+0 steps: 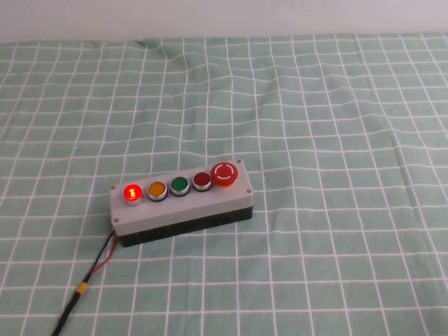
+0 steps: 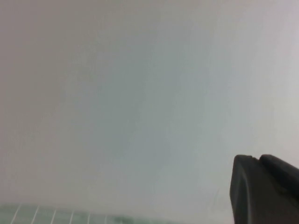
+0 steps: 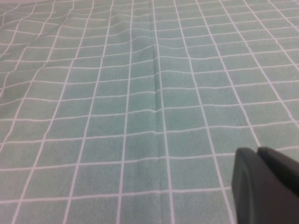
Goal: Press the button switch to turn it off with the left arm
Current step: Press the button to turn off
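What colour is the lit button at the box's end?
Bright red, glowing button switch; clearest in the high view.

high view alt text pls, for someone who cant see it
A grey rectangular switch box sits on a green checked tablecloth with five buttons in a row: a small lit bright-red button, then orange, green, dark red, and a big red mushroom button. Red and black wires trail from its left end. Neither gripper appears here.

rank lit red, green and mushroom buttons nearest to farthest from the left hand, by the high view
Left hand and right hand sit outside that view; taking the left side:
1. lit red button, left end
2. green button, middle
3. mushroom button, right end
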